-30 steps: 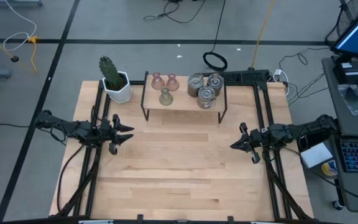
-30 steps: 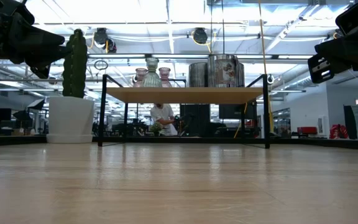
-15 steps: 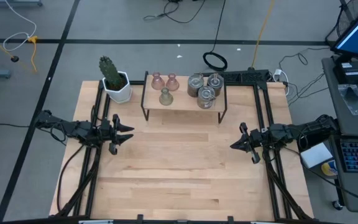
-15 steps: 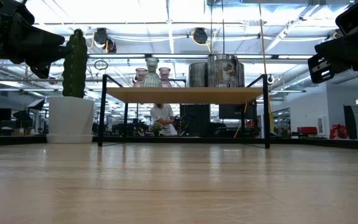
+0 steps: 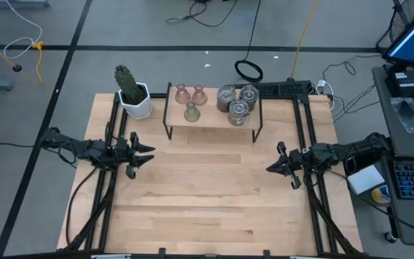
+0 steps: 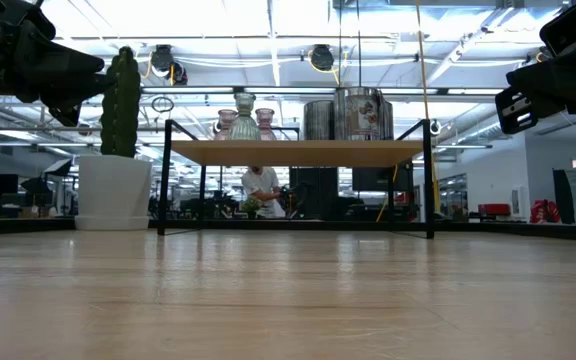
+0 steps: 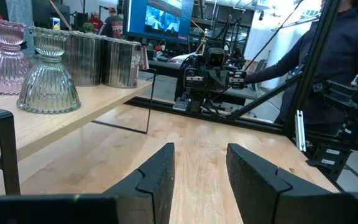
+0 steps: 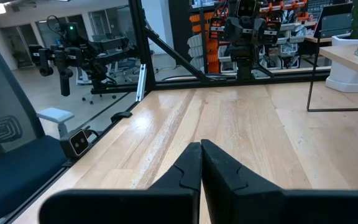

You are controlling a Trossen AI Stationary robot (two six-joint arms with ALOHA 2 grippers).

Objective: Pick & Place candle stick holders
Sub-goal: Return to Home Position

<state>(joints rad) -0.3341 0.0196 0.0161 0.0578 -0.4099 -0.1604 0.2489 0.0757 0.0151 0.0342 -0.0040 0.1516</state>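
Six small candle stick holders (image 5: pixel 226 98) are all sitting up on the low wooden shelf with black metal legs (image 5: pixel 213 121). Three squat silvery metal cylinders (image 5: pixel 238 113) are clustering at the end nearer the right gripper (image 5: pixel 272 167). Two pinkish glass vase-shaped holders (image 5: pixel 182 93) and one olive-green glass holder (image 5: pixel 191 111) are standing at the end nearer the left gripper (image 5: pixel 144 153).

That left gripper is hovering above the pale wooden table (image 5: pixel 207 208) with its fingers spread apart, carrying nothing. The shelf is lying near it, off to one side of its fingertips, and the spiky green cactus in a white pot (image 5: pixel 134 97) is closer in on that same side. Facing it from well apart, the right gripper is hanging with its fingers pressed together on nothing.

No holder is showing on the boards between the two grippers, so the placing looks finished and the step in hand reads as parking the arms at rest. What's coming calls only for each arm to settle clear of the shelf legs.
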